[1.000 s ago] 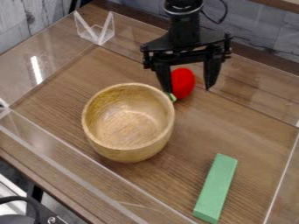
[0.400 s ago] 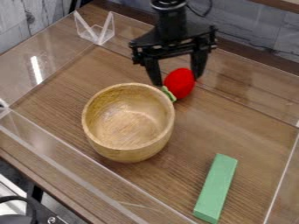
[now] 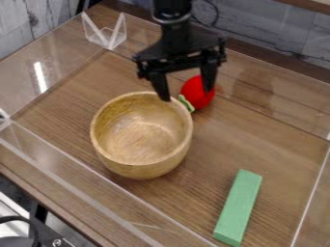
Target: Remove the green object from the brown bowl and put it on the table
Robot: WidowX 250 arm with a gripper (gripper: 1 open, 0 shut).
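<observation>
The green object (image 3: 237,206), a flat light-green block, lies on the table (image 3: 264,135) at the front right, well outside the brown bowl (image 3: 142,133). The wooden bowl stands left of centre and nothing shows inside it. My gripper (image 3: 183,80) hangs open just behind the bowl's far rim, fingers pointing down, with nothing between them. It is far from the green block.
A red round fruit toy (image 3: 199,91) with small green leaves sits right behind the bowl, partly covered by one of my fingers. Clear acrylic walls (image 3: 77,178) edge the tabletop. A clear stand (image 3: 104,32) is at the back left corner.
The open gripper has swung left across the back of the table, from over the red toy's right side to above the bowl's far rim. Bowl and green block have not moved.
</observation>
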